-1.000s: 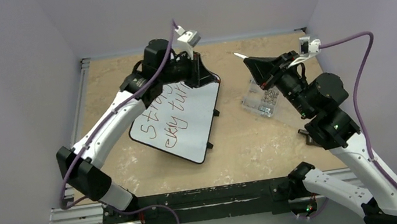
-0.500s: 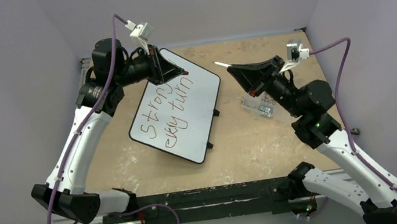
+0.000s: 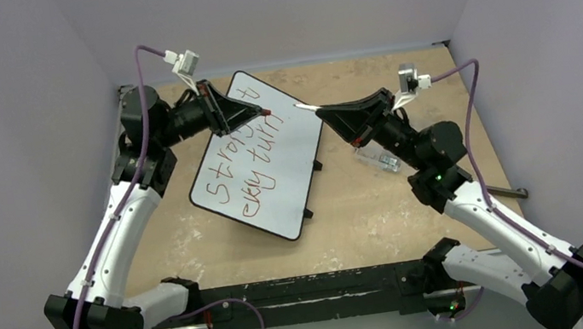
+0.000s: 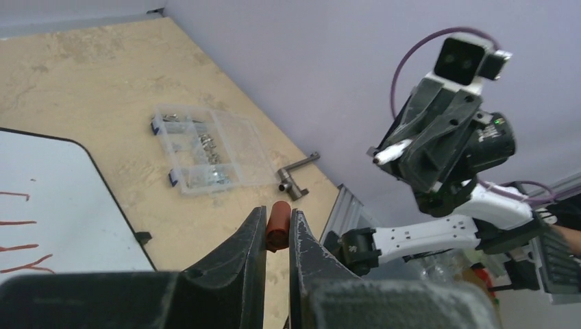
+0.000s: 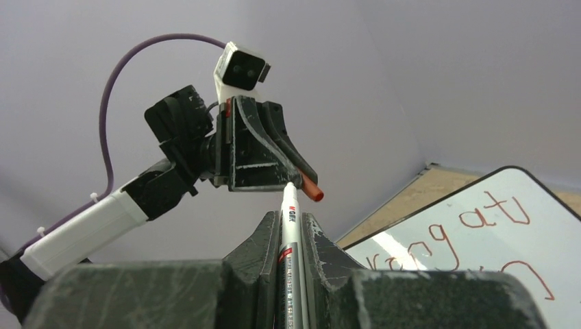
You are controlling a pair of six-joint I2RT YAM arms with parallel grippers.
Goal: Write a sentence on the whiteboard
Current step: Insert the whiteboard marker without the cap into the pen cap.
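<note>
From above, the whiteboard (image 3: 264,164) lies tilted on the tabletop (image 3: 363,206), between my two arms. The sentence (image 3: 246,160) runs across it in slanted reddish-brown lines. My left claw (image 3: 262,113) hangs over the board's far end, clamped on a small red cap (image 3: 265,112). My right claw (image 3: 317,111) is raised to the right of the board, squeezed tight on the marker (image 3: 308,109), whose white end pokes out toward the left claw. A clear plastic box (image 3: 382,158) sits on the tabletop just under my right arm, and a small metal crank (image 3: 505,190) lies near the right edge.

Left wrist view: my fingers (image 4: 250,240) pinch the red cap (image 4: 278,225) between them. Past it, the box of metal bits (image 4: 207,157), the crank (image 4: 296,177) beside it, and a corner of the whiteboard (image 4: 62,199) at left. My right claw (image 4: 392,152) faces me with the marker's tip (image 4: 390,152) sticking out.

Right wrist view: my fingers (image 5: 316,250) grip the marker (image 5: 290,226), aimed up at the left claw (image 5: 310,186) and its cap (image 5: 312,190). The whiteboard (image 5: 438,233) lies below right, letters (image 5: 493,212) showing.
</note>
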